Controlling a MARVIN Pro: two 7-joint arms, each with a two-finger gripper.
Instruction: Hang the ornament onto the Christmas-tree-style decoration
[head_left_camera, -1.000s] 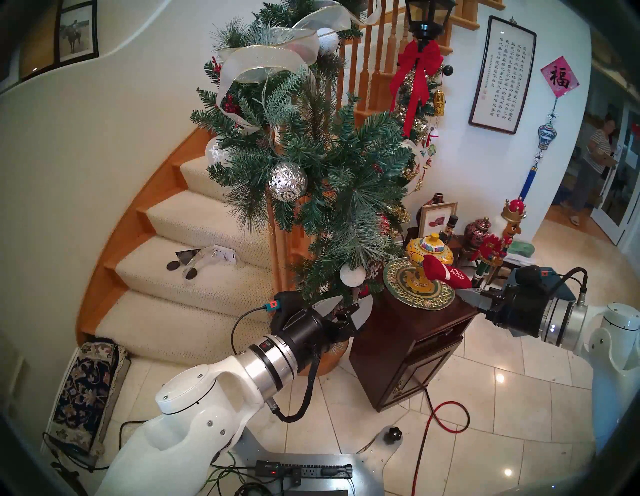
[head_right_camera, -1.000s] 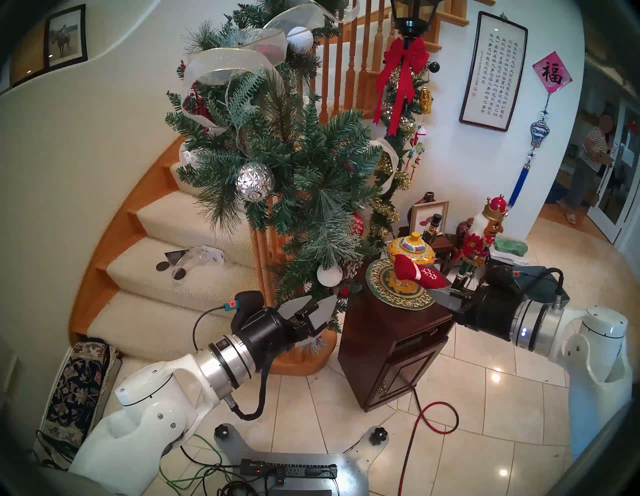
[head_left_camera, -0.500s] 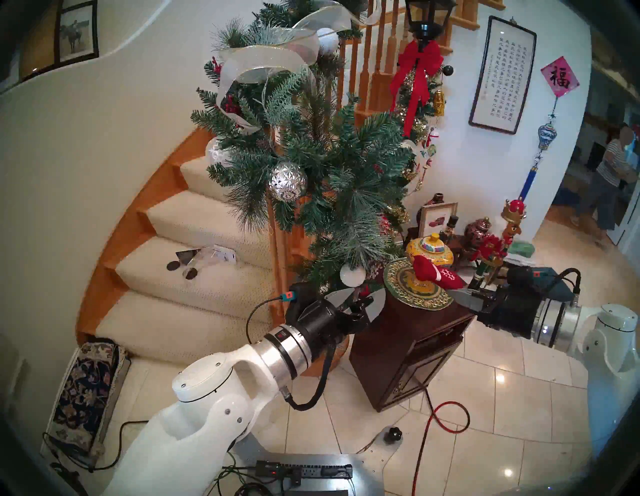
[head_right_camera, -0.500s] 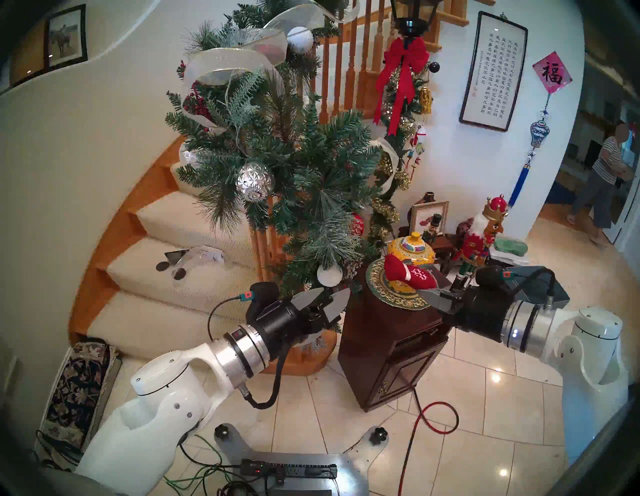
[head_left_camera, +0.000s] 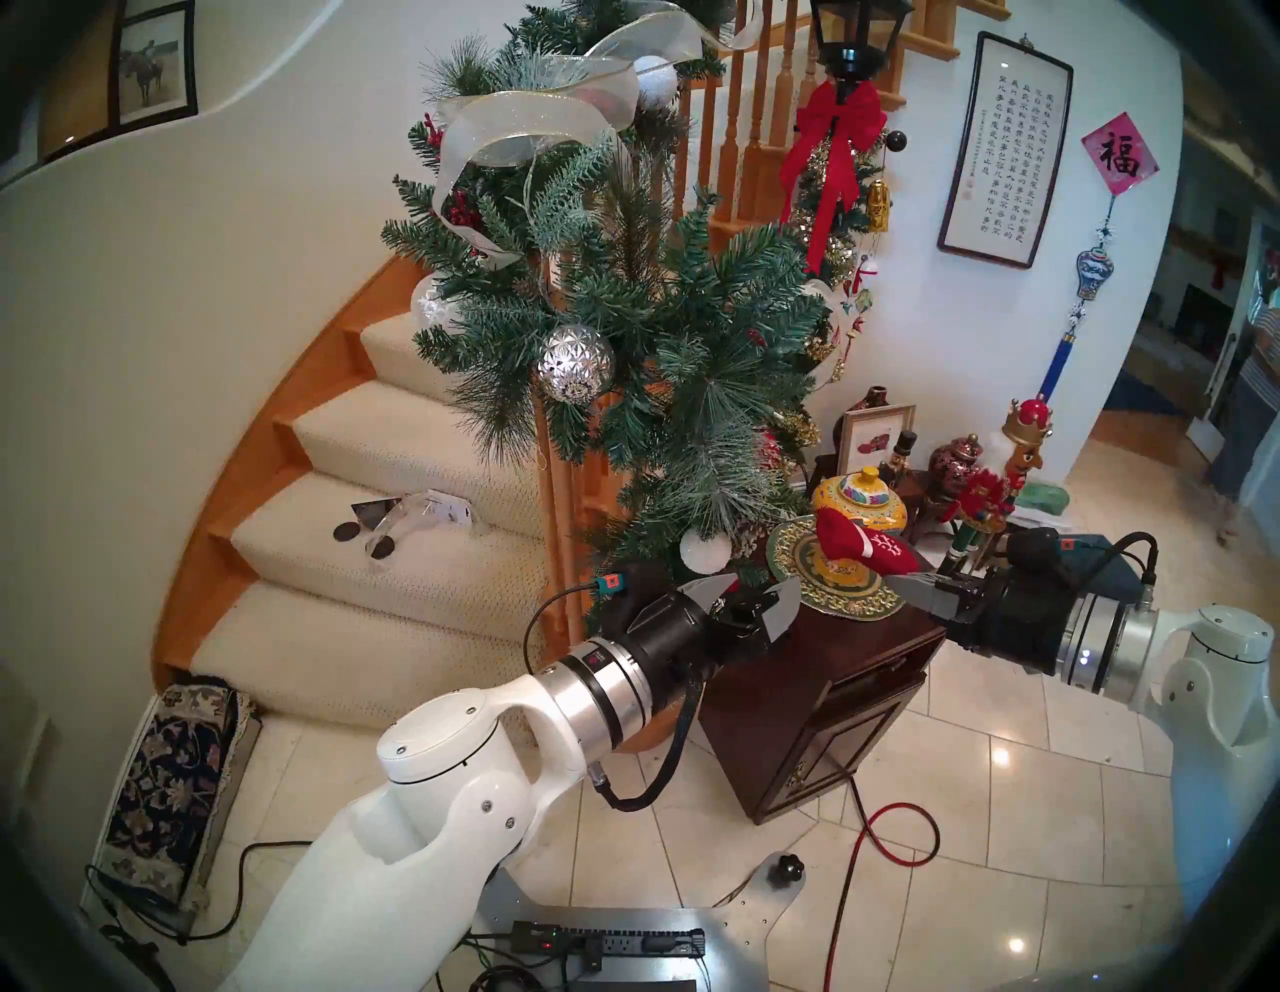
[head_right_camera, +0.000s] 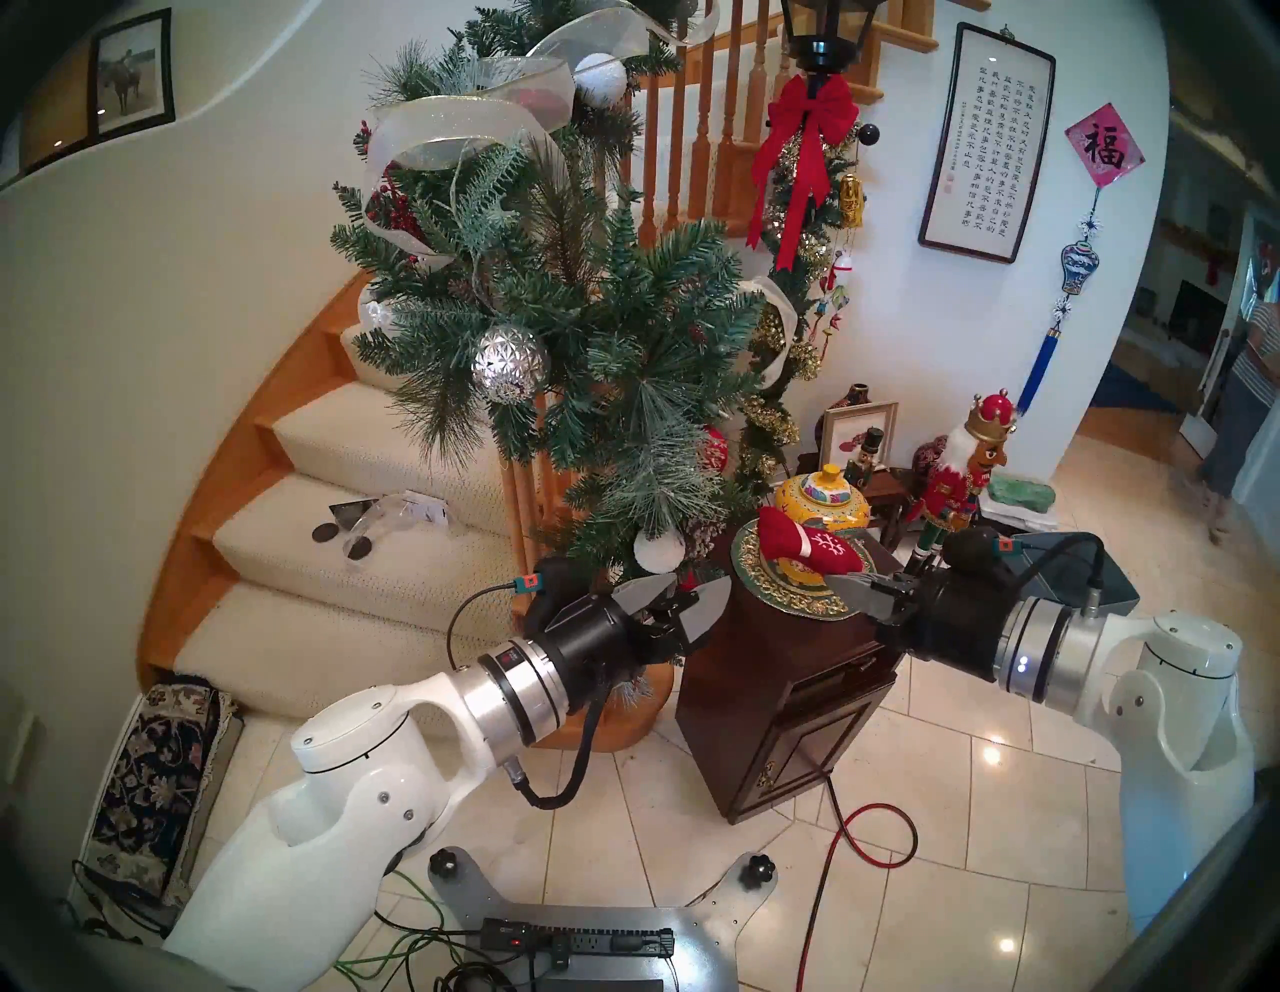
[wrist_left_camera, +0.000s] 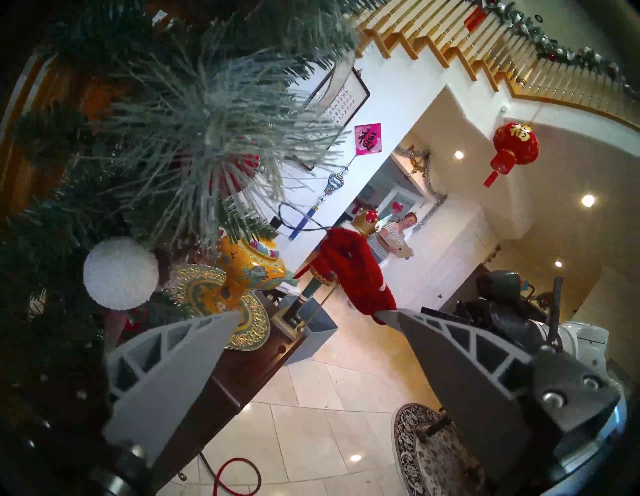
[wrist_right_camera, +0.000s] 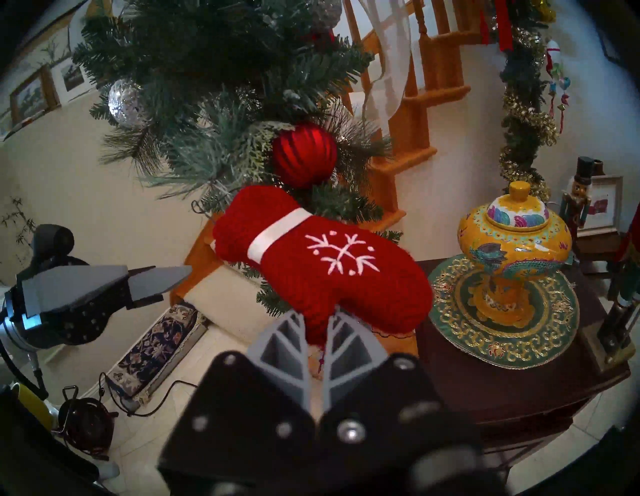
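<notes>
We are pinching the small red felt mitten (wrist_right_camera: 322, 263) in our right tool (wrist_right_camera: 317, 317) — our left tool (head_left_camera: 751, 597) is hanging spread beside the bushy frosted green pine garland (head_left_camera: 665, 346).

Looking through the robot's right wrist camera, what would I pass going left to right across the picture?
Open left hand → silver ball → red ribbed ball → red mitten, pinched in the right hand → yellow lidded jar → small nutcracker.
</notes>
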